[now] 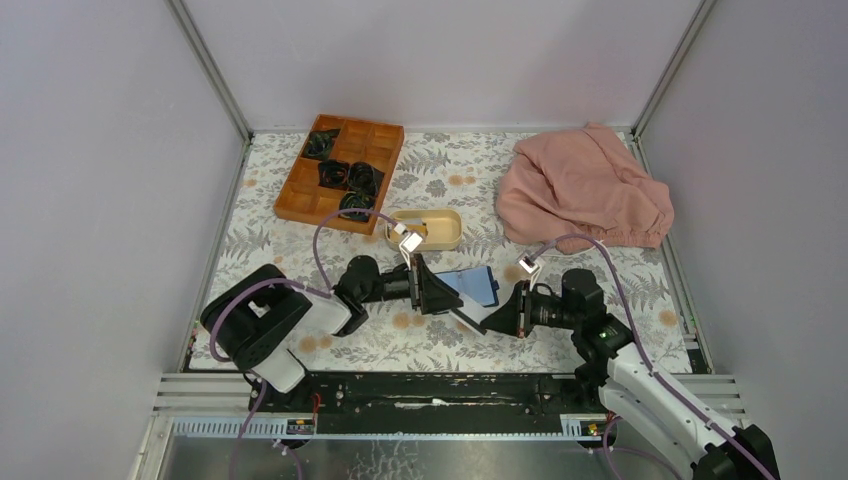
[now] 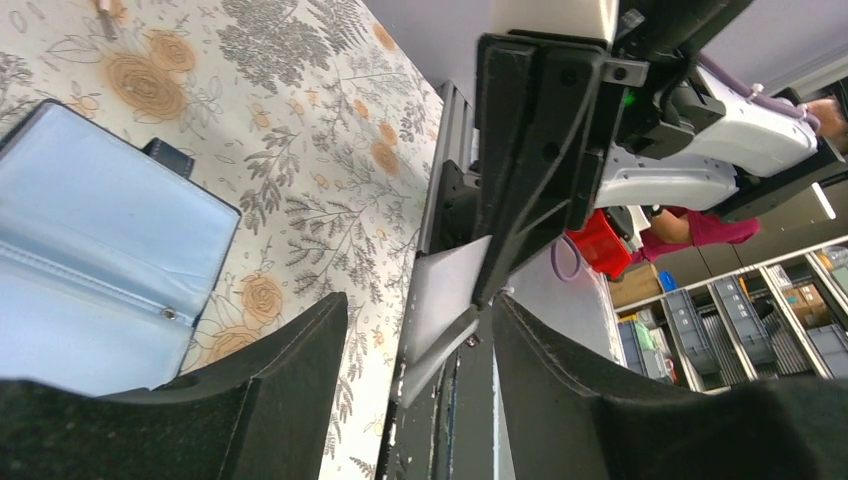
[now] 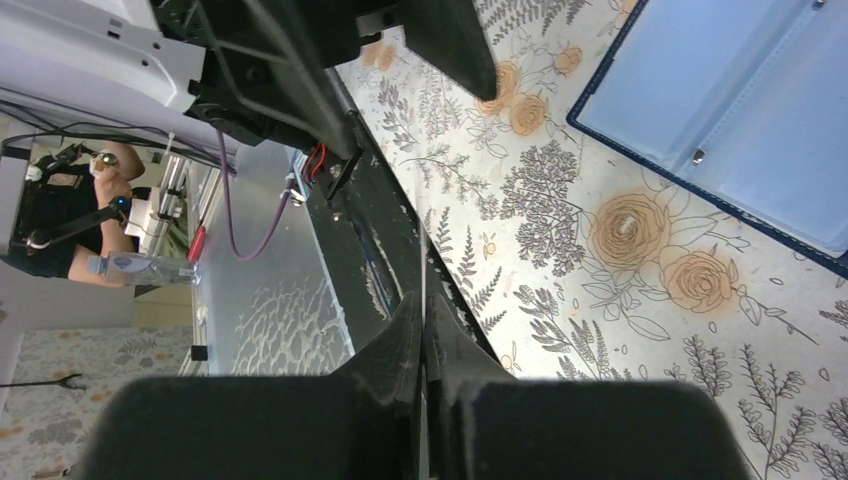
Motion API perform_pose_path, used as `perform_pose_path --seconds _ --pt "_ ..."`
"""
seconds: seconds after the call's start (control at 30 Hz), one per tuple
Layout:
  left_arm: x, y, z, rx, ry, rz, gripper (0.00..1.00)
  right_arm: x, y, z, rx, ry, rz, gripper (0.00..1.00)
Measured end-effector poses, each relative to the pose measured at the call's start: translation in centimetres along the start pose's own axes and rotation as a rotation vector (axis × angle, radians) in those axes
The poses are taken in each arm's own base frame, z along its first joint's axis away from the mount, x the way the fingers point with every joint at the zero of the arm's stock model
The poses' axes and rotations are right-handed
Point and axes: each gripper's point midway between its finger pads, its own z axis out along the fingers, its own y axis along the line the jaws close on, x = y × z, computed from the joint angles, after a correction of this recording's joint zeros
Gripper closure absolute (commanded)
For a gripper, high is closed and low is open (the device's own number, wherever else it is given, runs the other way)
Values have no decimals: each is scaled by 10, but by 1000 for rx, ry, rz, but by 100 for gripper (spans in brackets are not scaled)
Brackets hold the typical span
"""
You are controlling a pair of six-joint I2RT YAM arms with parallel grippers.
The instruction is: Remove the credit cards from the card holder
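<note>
The right gripper [image 3: 423, 330] pinches a pale credit card [image 2: 440, 300] between the left gripper's [image 2: 415, 320] parted fingers, card holder [image 2: 100, 250] open beside them; releasing before the left clamps would drop it.

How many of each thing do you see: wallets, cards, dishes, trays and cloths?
card holder: 1
credit card: 3
beige dish: 1
wooden tray: 1
pink cloth: 1
Total: 7

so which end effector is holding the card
The right end effector, pinched shut on a pale card; the left end effector stands open.
</note>
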Motion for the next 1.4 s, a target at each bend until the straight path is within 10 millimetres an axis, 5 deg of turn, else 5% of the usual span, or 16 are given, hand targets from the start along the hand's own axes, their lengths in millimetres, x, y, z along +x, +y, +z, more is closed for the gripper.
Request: perform_pose_path --seconds 0.2,0.43,0.67,0.77,1.13,1.4 --pt "5 8 0 -6 9 -38 51 0 5 -2 -18 -2 -8 100" --pt "8 2 2 53 16 -70 100 3 0 1 -7 19 21 100" --pt "11 -4 -2 96 27 -89 100 5 -4 5 -3 37 45 98" --pt "9 -5 -3 101 21 -86 100 3 -4 5 -5 30 39 68" --pt "-8 -8 -11 34 -121 -85 100 -27 4 -3 -3 -185 -57 45" --pt "-52 -32 -17 54 -303 -16 100 -45 16 -6 -50 -291 -85 50"
